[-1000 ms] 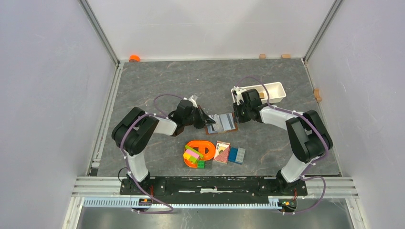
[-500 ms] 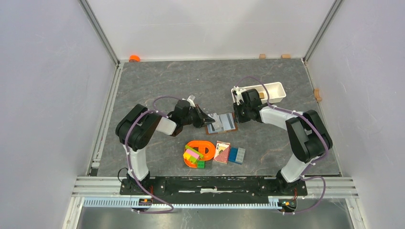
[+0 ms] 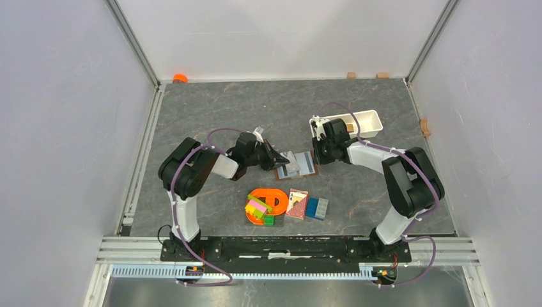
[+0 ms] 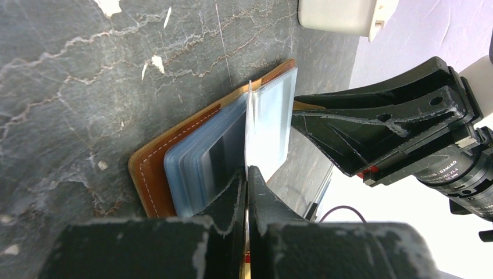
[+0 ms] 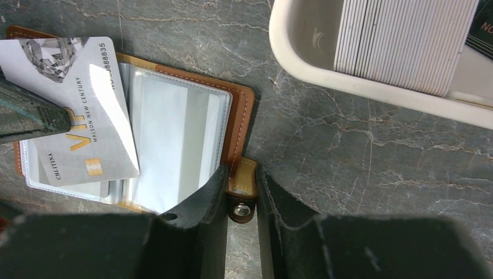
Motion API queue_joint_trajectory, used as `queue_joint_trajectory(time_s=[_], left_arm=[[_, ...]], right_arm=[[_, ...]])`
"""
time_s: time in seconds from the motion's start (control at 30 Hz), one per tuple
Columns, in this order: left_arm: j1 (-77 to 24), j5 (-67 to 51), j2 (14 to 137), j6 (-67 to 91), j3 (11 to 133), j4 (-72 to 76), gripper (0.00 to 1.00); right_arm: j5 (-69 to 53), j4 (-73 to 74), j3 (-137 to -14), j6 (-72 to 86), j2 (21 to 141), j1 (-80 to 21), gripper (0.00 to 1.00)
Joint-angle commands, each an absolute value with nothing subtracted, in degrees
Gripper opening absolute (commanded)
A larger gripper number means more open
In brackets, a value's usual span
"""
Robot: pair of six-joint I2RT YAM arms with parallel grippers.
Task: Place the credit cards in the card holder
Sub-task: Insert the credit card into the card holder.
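The brown card holder [image 3: 296,165] lies open on the table, its clear sleeves facing up [image 5: 174,145]. My left gripper [image 3: 276,156] is shut on a pale credit card [image 5: 81,110] printed with "VIP" and holds it over the holder's left half. In the left wrist view the card is edge-on [image 4: 250,128] between my fingertips [image 4: 246,170], above the bluish sleeves and orange-brown leather [image 4: 148,174]. My right gripper [image 3: 315,155] is shut on the holder's clasp tab [image 5: 242,186] at its right edge.
A white oblong tray [image 3: 367,121] stands behind the right gripper and holds a stack of white cards [image 5: 401,40]. Near the front lie an orange toy with coloured blocks [image 3: 268,201], a red playing-card pack [image 3: 297,204] and blue blocks [image 3: 317,208].
My left arm has shifted slightly to the right, bringing the card further over the open holder. The right gripper has stayed on the clasp tab.
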State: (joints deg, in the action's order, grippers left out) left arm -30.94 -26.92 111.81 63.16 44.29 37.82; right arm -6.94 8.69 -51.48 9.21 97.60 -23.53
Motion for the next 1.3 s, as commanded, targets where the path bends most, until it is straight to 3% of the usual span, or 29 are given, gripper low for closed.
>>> queue_joint_trajectory(time_s=[0.0, 1.27], left_arm=[[-31.3, -28.1, 113.5, 61.9, 46.0, 37.1, 0.02], [-32.1, -33.2, 118.8, 58.2, 51.6, 28.4, 0.02]], right_arm=[[-4.6, 11.1, -51.8, 8.9, 100.6, -23.7, 0.26], [-6.8, 10.3, -52.4, 9.3, 101.1, -24.1, 0.22]])
